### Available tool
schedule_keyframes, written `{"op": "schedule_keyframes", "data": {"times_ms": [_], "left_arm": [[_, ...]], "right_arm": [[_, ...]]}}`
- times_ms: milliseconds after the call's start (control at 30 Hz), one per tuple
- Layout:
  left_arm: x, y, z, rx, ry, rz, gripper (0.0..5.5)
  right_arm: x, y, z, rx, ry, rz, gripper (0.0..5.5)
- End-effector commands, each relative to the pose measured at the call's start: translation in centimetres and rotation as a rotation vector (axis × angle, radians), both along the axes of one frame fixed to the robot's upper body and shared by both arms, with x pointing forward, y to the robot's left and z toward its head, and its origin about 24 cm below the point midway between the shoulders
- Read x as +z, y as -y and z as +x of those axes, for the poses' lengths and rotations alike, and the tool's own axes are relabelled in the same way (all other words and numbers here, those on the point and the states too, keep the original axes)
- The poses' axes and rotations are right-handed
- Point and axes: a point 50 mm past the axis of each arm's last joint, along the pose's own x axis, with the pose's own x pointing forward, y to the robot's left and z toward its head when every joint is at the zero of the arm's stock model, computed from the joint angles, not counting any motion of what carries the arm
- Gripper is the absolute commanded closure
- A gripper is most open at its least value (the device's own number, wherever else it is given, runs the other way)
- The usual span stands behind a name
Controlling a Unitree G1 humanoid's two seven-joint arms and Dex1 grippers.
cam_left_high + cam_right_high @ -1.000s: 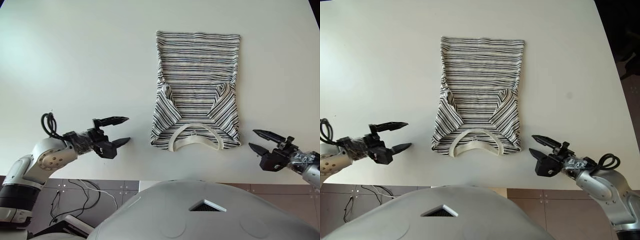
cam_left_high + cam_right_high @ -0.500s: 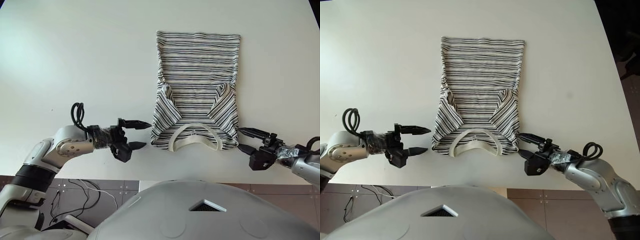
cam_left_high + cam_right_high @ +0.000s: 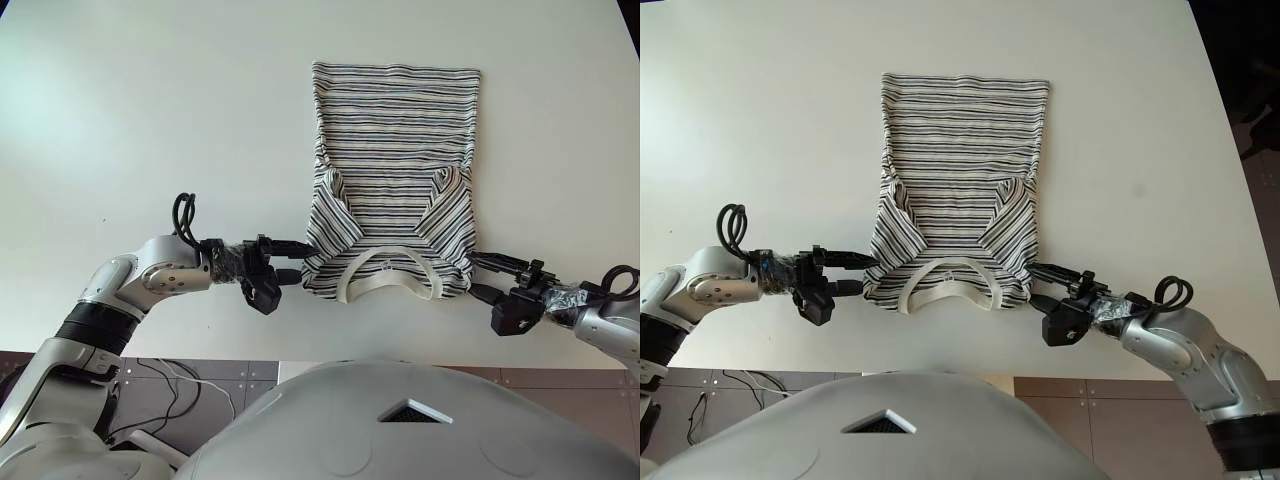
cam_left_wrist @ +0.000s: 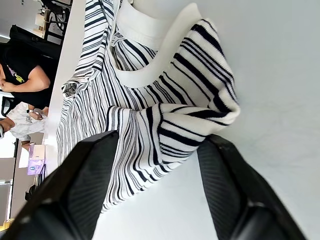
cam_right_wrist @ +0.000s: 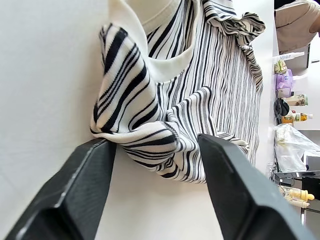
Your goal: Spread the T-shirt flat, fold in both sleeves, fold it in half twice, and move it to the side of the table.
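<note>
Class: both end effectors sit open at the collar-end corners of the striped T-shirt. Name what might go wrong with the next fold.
1. The left end effector and right end effector each straddle a bunched, layered corner of the T-shirt. Closing may catch only some layers, letting a folded-in sleeve slip open.
2. If the two grips differ, the half fold would likely land skewed on the table.

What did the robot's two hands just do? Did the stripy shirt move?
Both grippers slid inward over the table to the T-shirt. The left gripper now has its open fingers either side of the left shoulder corner, and the right gripper does the same at the right corner. Neither has closed. The T-shirt stayed put, sleeves folded in.
</note>
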Motion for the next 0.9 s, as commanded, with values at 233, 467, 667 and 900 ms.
{"op": "schedule_keyframes", "data": {"times_ms": [233, 467, 667, 900], "left_arm": [[-1.7, -0.5, -1.5, -0.034, -0.085, 0.100, 4.37], [-1.6, -1.6, -2.0, 0.005, -0.107, 0.101, 5.32], [-1.0, -2.5, -5.0, 0.074, -0.237, 0.027, 5.36], [2.3, -1.0, -9.4, 0.192, -0.489, -0.243, 5.36]], "right_arm": [[-0.6, -0.1, 0.0, 0.063, -0.030, -0.041, 4.31], [-0.7, -0.4, -0.2, 0.089, -0.037, -0.006, 5.39], [0.6, -0.8, -2.1, 0.051, -0.123, 0.153, 5.40], [2.6, -1.3, -6.0, 0.018, -0.365, 0.361, 5.40]]}}
